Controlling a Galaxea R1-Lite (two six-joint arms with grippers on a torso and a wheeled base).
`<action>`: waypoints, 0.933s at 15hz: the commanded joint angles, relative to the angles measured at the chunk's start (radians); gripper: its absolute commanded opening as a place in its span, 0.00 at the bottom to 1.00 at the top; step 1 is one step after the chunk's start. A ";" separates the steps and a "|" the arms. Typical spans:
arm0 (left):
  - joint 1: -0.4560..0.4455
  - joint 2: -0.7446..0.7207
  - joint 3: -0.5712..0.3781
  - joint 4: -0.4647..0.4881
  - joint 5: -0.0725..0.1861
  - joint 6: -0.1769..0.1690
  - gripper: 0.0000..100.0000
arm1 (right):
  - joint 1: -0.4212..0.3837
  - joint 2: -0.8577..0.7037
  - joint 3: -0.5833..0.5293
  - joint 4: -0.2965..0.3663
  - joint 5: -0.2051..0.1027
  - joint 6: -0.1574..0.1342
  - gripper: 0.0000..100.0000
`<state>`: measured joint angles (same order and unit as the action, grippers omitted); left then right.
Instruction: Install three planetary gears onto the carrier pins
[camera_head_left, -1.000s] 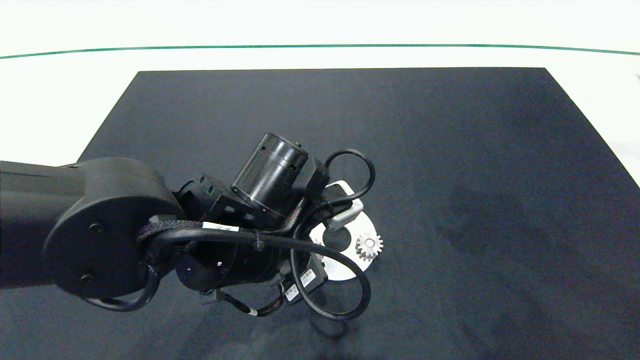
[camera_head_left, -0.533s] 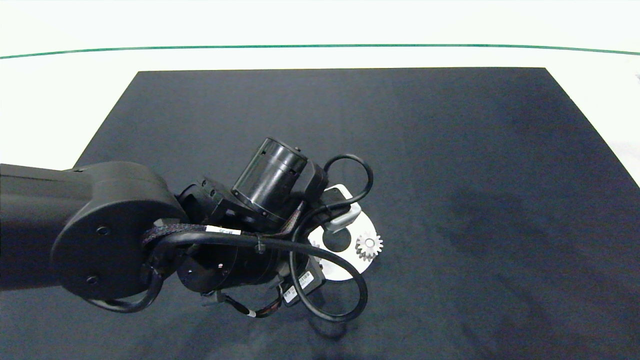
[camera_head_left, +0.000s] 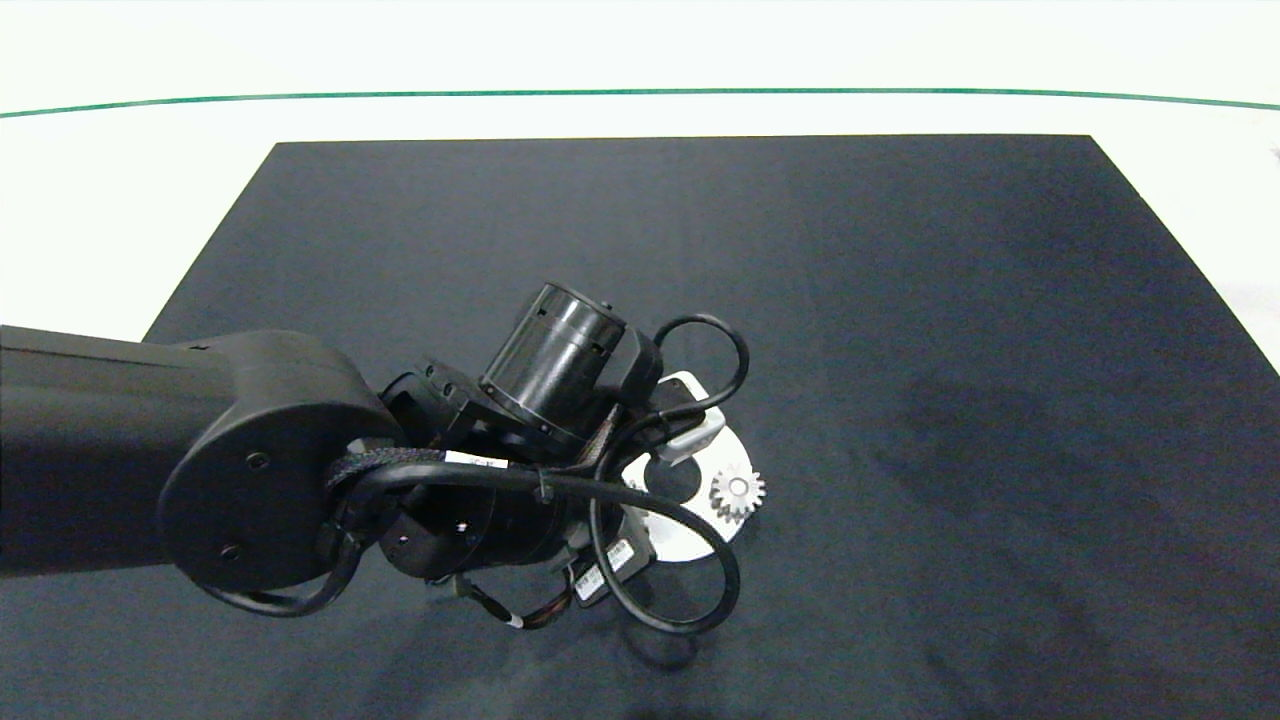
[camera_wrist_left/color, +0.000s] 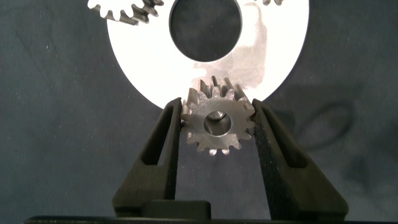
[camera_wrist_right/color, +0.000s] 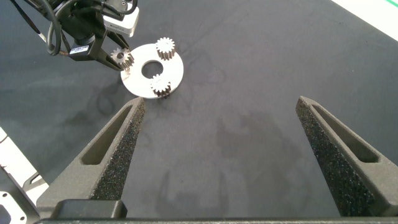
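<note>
Between my left gripper's (camera_wrist_left/color: 216, 124) two grey fingers (camera_wrist_left/color: 163, 146) sits one small silver-grey metal spur gear (camera_wrist_left/color: 217, 122) — clamped across its teeth, bore facing the wrist camera, with a pale round shape showing inside the bore. I cannot tell whether that shape is a carrier pin or how far the gear is seated. Directly beyond the jaws lies the flat white round disc (camera_wrist_left/color: 149, 68) with its large central hole; the held gear overlaps the disc's nearest rim. Past the hole, a second spur gear (camera_wrist_left/color: 121, 9) rests on the disc to one side, cut off by the picture's edge.

In the head view my left arm (camera_head_left: 250, 470) covers most of the disc (camera_head_left: 680, 540); only the gear on a pin (camera_head_left: 738, 492) at its right rim is plainly seen, all on the dark mat (camera_head_left: 900, 300).

My right gripper (camera_wrist_right/color: 217, 143) hangs well apart from the work, jaws spread wide and holding nothing. Far beyond them the disc (camera_wrist_right/color: 138, 86) carries two seated gears (camera_wrist_right/color: 165, 45) (camera_wrist_right/color: 161, 86) — the third gear (camera_wrist_right/color: 125, 58) is pinched at the rim by the left gripper (camera_wrist_right/color: 118, 57).
</note>
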<state>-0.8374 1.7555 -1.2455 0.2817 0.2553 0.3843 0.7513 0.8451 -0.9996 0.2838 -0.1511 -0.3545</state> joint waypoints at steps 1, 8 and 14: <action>0.014 0.002 0.001 0.002 0.002 0.007 0.19 | 0.000 0.003 0.001 0.001 -0.001 -0.003 1.00; 0.024 -0.008 0.001 0.004 0.002 0.015 0.19 | 0.000 0.003 0.006 0.001 0.001 -0.006 1.00; 0.012 -0.002 0.006 0.004 0.004 0.010 0.19 | 0.000 -0.001 0.004 0.001 0.001 -0.011 1.00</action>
<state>-0.8236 1.7521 -1.2391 0.2843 0.2587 0.3930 0.7513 0.8451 -0.9943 0.2838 -0.1496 -0.3628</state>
